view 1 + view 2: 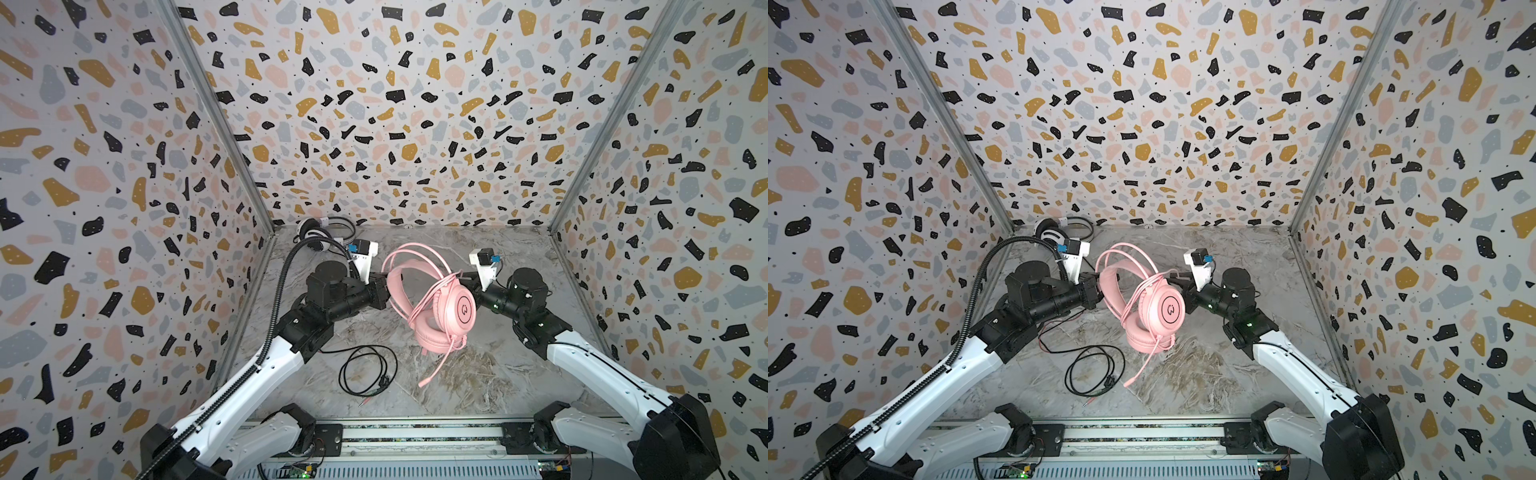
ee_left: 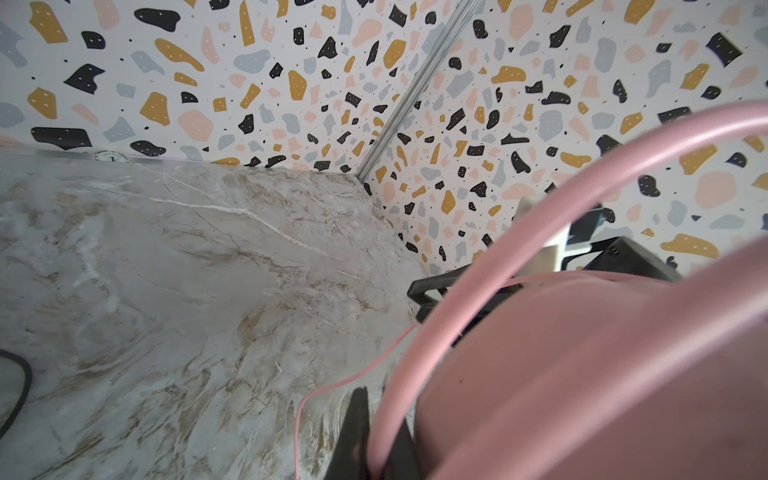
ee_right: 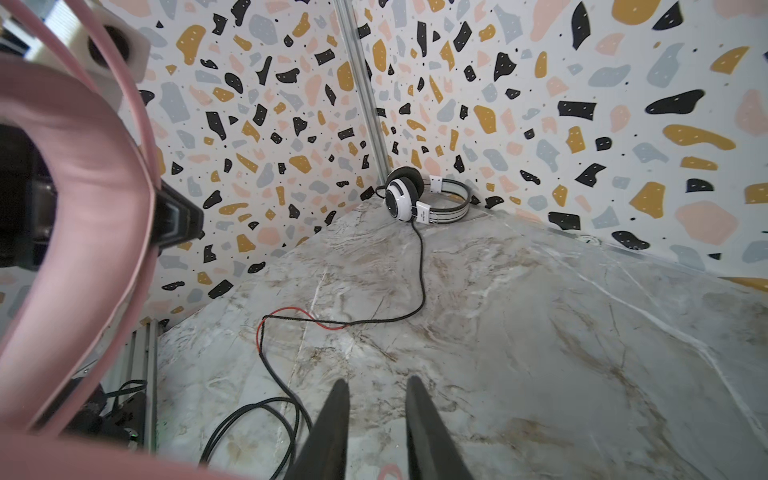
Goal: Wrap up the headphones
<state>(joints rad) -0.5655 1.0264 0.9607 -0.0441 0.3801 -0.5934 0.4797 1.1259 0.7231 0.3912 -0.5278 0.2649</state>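
No word or number can be read: the pink headset (image 1: 436, 332) carries on its outer ear cup (image 1: 461, 308) only a dark ring with a small emblem inside, and the tiny print on the slider of the white-and-black headset (image 3: 401, 199), far left, is too small.

Terrazzo-patterned walls (image 1: 374, 104) enclose a grey marbled tabletop (image 1: 478, 374), joined by aluminium corner posts (image 1: 223, 124).

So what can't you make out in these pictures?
- Jaws on the left arm: covered by the headband of the pink headset in both top views; left wrist view partly pink blur.
- Jaws on the right arm: mostly behind its ear cup there.
- White-and-black headset: partly behind the left arm in both top views.
- Plug of the black cable: too small.
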